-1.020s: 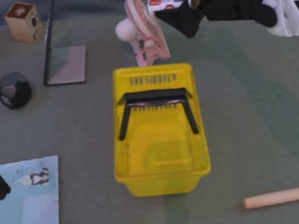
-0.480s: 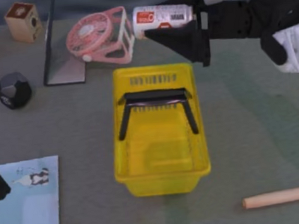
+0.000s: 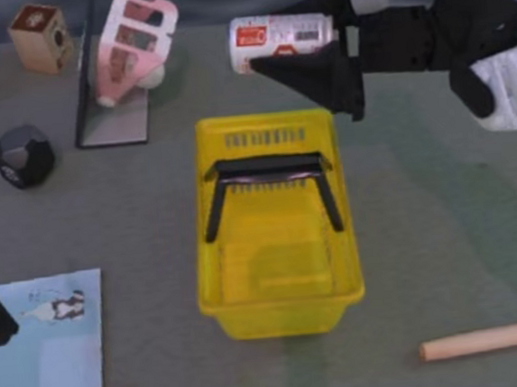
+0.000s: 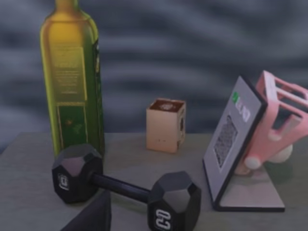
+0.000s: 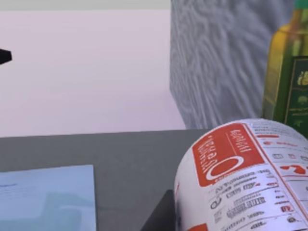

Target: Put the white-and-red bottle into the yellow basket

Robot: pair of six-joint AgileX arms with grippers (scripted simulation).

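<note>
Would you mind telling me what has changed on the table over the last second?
The right gripper, shut on the white-and-red bottle, carried it from the far edge a little nearer the yellow basket. The pink fan was knocked left and now leans on the stand. The basket, dumbbell, wooden rod and parked left arm stayed put.

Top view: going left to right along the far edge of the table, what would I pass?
Small tan cardboard box → upright grey flat stand → tipped pink-and-white fan → white-and-red bottle lying sideways, held by the black right gripper.
</note>
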